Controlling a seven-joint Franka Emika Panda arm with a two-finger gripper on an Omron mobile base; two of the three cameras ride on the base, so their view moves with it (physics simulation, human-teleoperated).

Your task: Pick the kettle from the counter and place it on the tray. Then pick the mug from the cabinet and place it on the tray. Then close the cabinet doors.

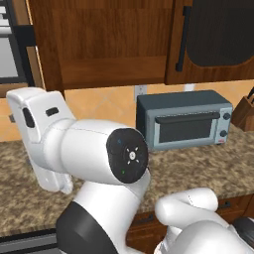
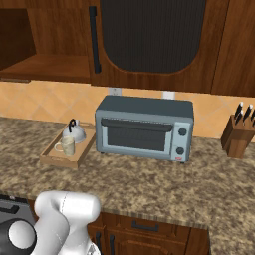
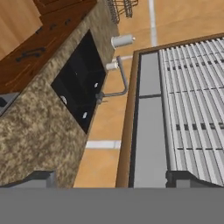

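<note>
Both the kettle (image 2: 74, 131) and the mug (image 2: 66, 146) sit on the tray (image 2: 54, 160), kettle at the far end, mug nearer, on the counter (image 2: 149, 182) just left of a grey toaster oven (image 2: 144, 127). Above, the cabinet (image 2: 47, 64) stands open beside one door (image 2: 149, 40). A knife block (image 2: 238, 134) stands far right. Gripper (image 3: 109, 181) jaws are wide apart, holding nothing.

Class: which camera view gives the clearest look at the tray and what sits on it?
The right base view. There the tray lies on the counter left of the toaster oven, holding the kettle and the mug. In the left base view the arm blocks that area; the hand view points elsewhere.
</note>
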